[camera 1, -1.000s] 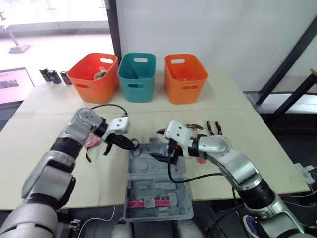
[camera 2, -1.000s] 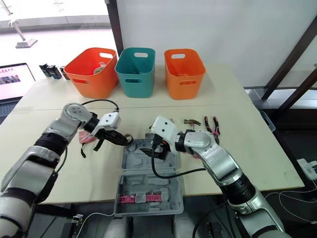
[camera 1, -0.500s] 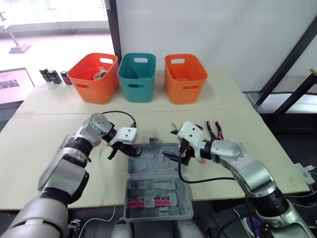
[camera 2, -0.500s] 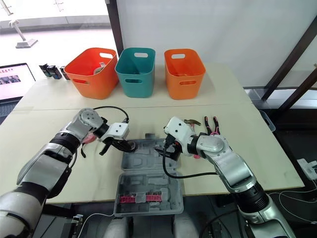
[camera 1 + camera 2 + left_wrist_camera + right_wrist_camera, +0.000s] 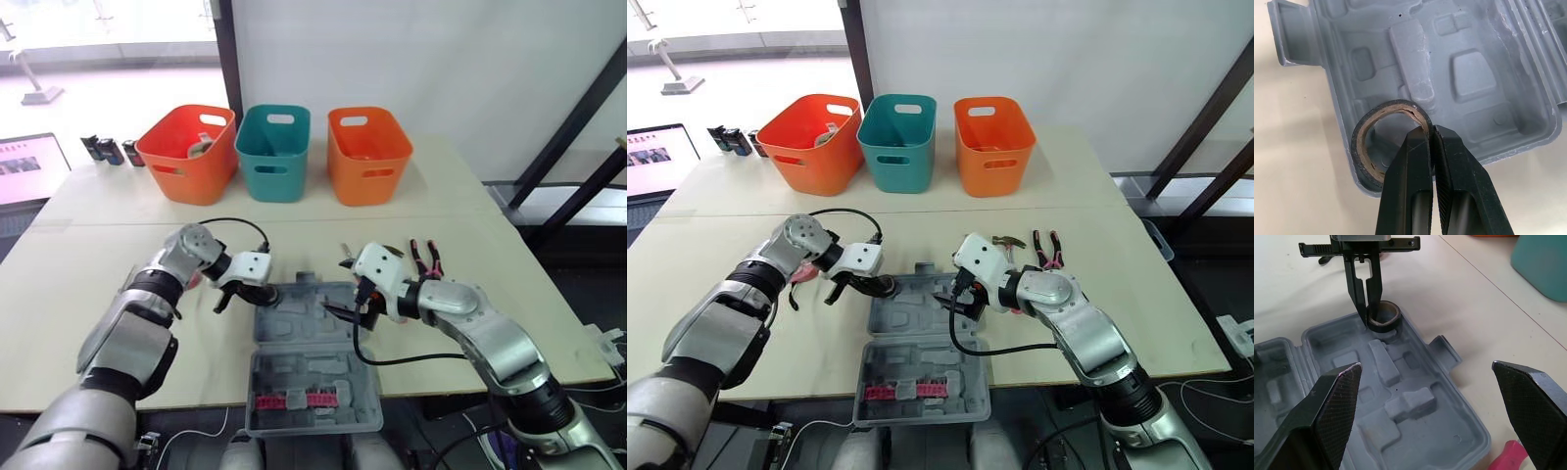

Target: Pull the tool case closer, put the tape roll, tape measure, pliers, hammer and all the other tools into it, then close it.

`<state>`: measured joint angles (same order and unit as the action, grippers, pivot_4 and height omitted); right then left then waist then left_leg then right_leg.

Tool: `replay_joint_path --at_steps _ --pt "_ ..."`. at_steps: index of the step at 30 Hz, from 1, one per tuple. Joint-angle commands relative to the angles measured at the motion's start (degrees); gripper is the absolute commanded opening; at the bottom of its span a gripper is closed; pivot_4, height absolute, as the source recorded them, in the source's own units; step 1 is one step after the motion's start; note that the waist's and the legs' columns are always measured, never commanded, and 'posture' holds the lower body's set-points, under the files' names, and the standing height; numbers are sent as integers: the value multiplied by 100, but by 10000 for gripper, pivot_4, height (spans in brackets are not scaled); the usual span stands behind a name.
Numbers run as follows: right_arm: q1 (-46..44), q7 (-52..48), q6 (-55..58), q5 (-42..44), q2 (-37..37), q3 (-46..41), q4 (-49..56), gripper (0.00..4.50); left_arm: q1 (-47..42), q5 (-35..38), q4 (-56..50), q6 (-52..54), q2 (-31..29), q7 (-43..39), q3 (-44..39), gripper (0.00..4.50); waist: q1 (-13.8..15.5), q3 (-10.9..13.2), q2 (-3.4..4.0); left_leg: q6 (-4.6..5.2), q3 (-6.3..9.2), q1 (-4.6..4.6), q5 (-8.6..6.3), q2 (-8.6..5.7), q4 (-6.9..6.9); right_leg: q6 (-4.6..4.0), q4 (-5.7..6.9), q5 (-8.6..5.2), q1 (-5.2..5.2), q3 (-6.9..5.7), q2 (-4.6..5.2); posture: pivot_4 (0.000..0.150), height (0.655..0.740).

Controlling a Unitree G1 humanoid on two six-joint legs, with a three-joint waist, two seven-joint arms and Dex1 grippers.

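Where tape roll [image 5: 1358,147] straddles case rim [image 5: 1338,105], pinched

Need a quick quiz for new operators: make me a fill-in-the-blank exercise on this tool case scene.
1. The left gripper is shut on the rim of the ____.
2. The tool case lies ____ on the table.
3. The right gripper hangs open above the tool case, holding ____.
4. The ____, with red and black handles, lie on the table outside the tool case.
Missing words: tape roll; open; nothing; pliers.
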<state>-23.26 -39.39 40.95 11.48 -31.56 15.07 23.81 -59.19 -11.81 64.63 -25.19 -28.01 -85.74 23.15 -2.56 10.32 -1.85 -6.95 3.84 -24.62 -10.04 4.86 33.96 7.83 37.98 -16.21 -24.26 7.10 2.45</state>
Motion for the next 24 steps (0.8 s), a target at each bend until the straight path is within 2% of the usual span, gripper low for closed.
replay_joint_path --at_steps 1,4,10,18,24 --pt "-26 32 -26 33 2 -128 208 45000 -22 16 -16 33 1 -49 -115 10062 0 0 0 0 0 0 0 0 0 0 0 0 0 0 0 1500 7400" --pt "-22 40 -43 14 -1 -114 183 45000 -38 -17 -17 15 -13 -6 -111 25342 -1 0 0 0 0 0 0 0 0 0 0 0 0 0 0 1500 7400" --pt "-20 47 -52 4 -4 -105 176 45000 -163 65 -48 61 -18 0 -219 25342 0 0 0 0 0 0 0 0 0 0 0 0 0 0 0 1500 7400" --pt "-20 63 -56 -8 -1 -101 164 45000 -257 534 -279 633 -102 -462 -687 25342 -2 0 0 0 0 0 0 0 0 0 0 0 0 0 0 1500 7400" --pt "-25 89 -66 -18 29 -60 157 45000 -228 379 59 604 -253 253 -845 25342 -4 0 0 0 1 0 0 0 0 1 0 0 0 0 0 1500 7400"
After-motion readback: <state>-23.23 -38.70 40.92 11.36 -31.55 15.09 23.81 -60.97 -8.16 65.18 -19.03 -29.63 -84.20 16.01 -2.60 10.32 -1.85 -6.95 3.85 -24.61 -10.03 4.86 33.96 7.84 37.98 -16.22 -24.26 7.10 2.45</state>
